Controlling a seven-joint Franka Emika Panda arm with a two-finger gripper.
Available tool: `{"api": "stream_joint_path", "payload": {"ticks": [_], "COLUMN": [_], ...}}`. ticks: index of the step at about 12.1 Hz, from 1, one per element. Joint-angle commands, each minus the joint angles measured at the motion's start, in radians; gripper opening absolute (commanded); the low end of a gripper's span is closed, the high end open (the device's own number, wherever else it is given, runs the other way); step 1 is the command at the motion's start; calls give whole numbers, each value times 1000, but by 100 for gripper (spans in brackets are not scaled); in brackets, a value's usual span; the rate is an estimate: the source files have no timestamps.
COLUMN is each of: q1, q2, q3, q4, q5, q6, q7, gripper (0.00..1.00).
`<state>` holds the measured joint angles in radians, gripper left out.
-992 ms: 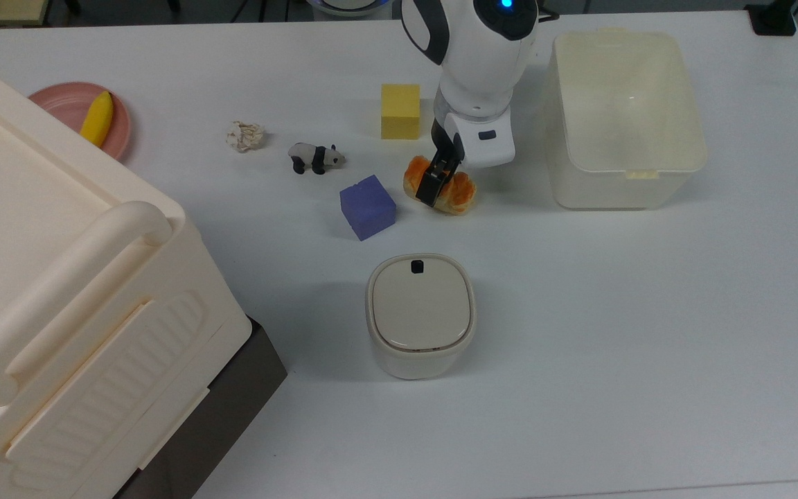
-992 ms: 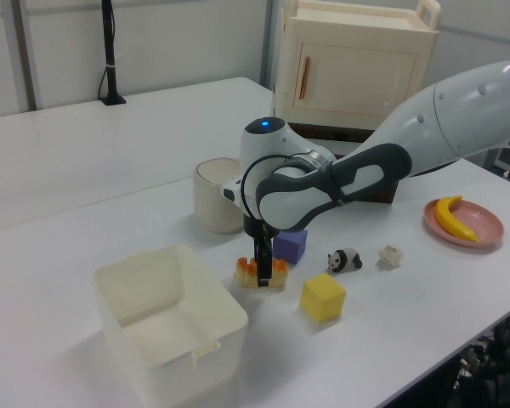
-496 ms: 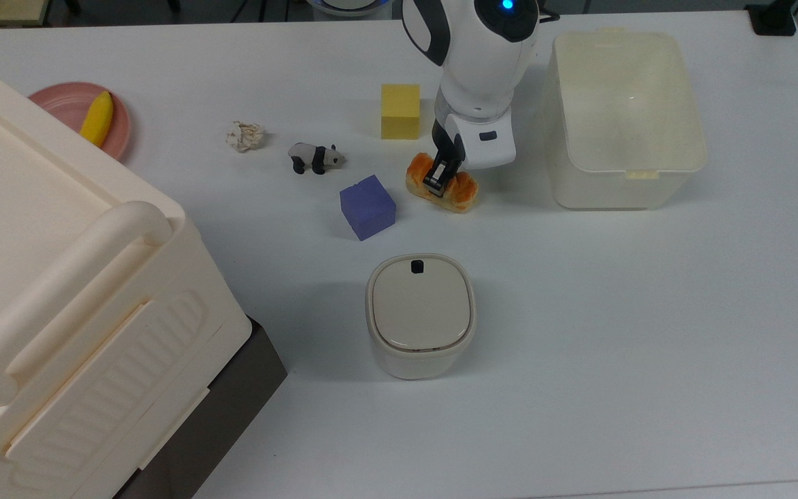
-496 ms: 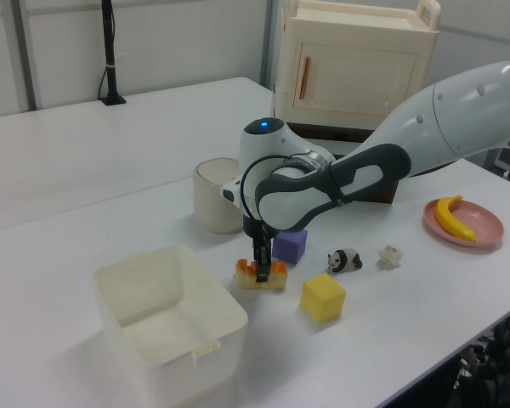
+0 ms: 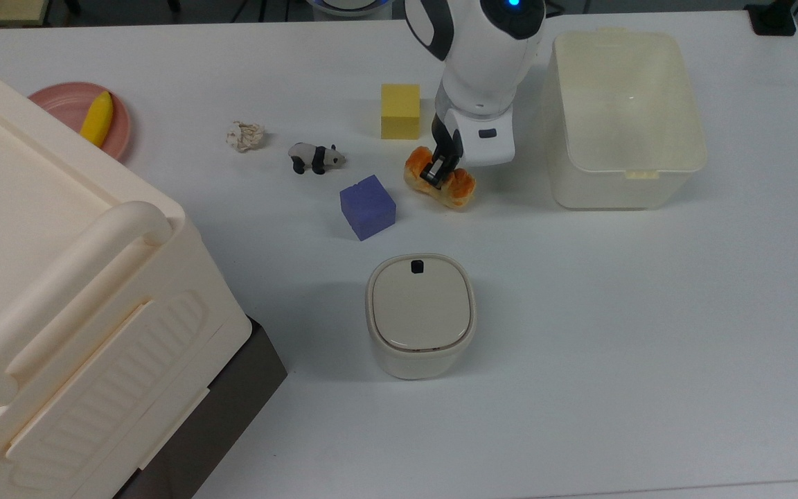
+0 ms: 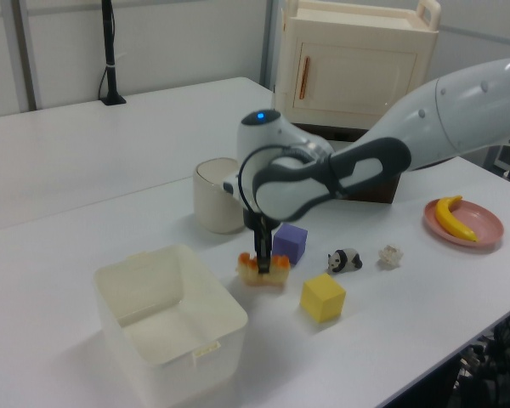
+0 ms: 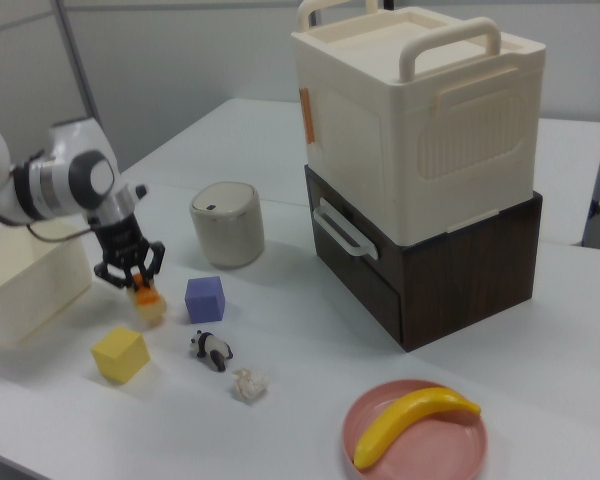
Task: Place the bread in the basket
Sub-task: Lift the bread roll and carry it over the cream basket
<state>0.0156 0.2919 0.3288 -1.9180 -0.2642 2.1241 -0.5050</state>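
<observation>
- Our gripper (image 5: pixel 438 171) pinches the bread (image 5: pixel 440 182) across its middle (loaf barely off the table).
- Left: carry it to the basket (image 5: pixel 626 166), release.

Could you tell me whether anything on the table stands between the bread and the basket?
Nothing visible does. The gripper is shut on the bread, and in the top view only bare table separates it from the basket. The yellow block and purple cube lie on the far side from the basket.
</observation>
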Motion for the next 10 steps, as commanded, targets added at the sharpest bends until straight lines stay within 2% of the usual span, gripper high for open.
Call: {"api": "stream_joint_path", "payload": {"ticks": [1,2,4,6,10], "q1": [4,4,17,55,75], "q2": [-80,-109,-146,-175,-174], "q3": [4,4,6,24,78], "q4": [187,242,287,284,280], "q5": [69,110,134,154,154], "q6": [-243,-312,-377,-378,-384], "q7": [34,34,60,120,231], "gripper": [0,0,0,0,0]}}
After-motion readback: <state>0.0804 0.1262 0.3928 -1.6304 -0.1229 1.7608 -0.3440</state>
